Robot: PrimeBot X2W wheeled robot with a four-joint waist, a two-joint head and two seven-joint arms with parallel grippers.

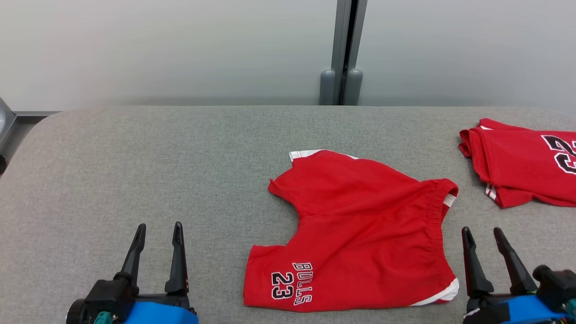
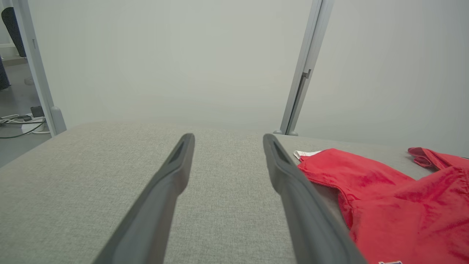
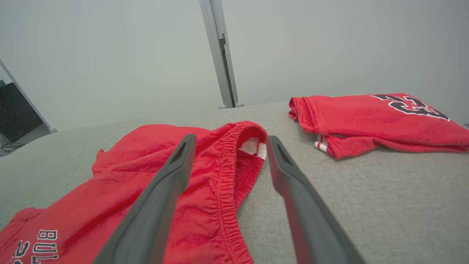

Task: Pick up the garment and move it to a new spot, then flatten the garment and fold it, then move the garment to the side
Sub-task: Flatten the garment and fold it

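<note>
Your red knit shorts (image 1: 360,234) printed "BULLS 23" lie rumpled and unfolded on the grey fabric surface (image 1: 135,157). Their waistband is just beside the right tool (image 1: 482,230) and well apart from the left tool (image 1: 159,226). Both tools stand open and empty. By the look of it, lifting, flattening, folding and setting aside all remain. A folded red numbered garment (image 1: 526,171) rests beyond the right tool.

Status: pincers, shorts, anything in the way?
Left pincer open, empty. Right pincer open, empty. Red shorts unfolded between them. Folded red jersey far right, apart.
</note>
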